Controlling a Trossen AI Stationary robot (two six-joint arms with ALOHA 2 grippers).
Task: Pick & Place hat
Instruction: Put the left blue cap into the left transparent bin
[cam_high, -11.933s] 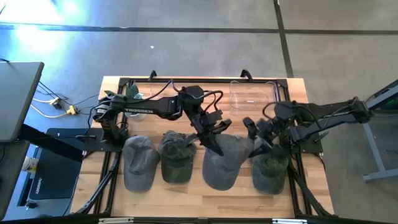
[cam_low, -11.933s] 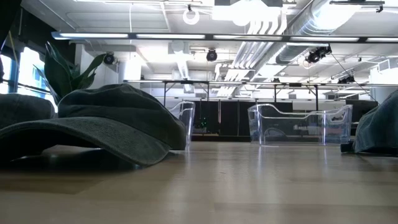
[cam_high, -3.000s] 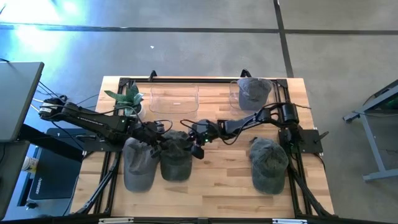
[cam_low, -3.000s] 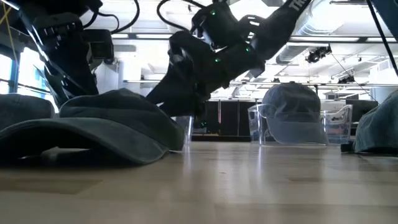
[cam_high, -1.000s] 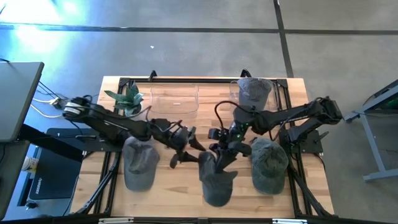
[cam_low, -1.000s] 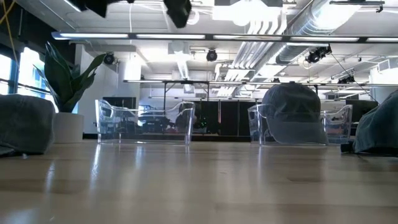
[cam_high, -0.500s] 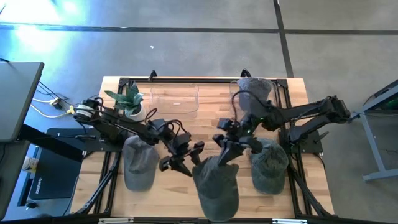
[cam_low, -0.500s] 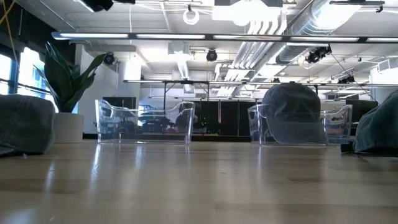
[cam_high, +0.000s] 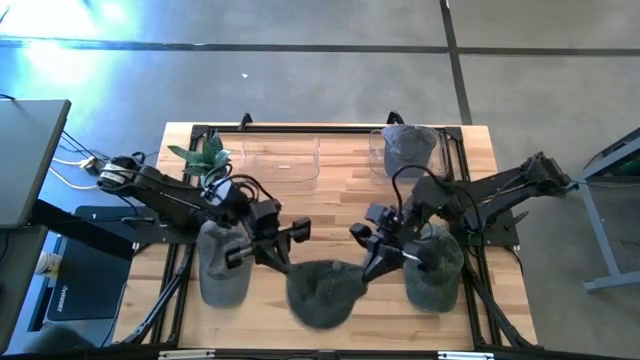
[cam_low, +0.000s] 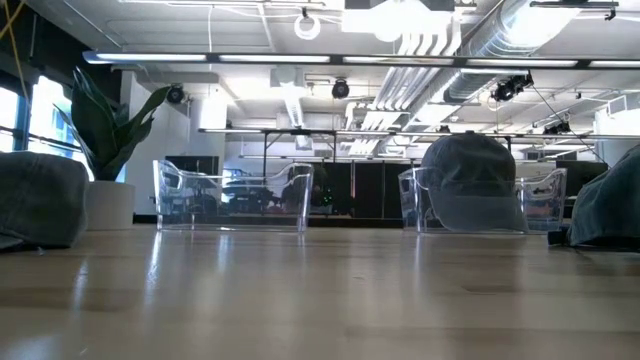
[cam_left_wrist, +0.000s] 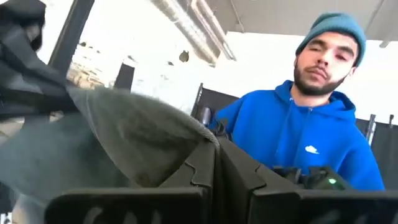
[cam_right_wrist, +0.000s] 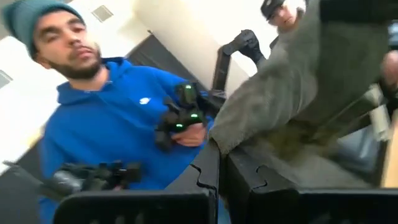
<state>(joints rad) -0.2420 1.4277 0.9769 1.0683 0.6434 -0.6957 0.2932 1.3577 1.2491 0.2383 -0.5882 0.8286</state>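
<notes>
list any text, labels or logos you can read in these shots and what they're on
None can be read.
The person's blue hoodie has a small white chest mark: a shape, no letters legible.
The left arm shows no readable lettering in the high view.
The hats, including the one in the clear bin, show no print.

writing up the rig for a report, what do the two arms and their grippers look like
Both arms are dark, near-black, jointed links with black cables looping loosely along them. The left arm has a pale cuff near its outer joint. Each ends in a two-finger gripper: the left gripper and right gripper have flat, dark fingers with a notched, puzzle-like seam where the pair meets.
</notes>
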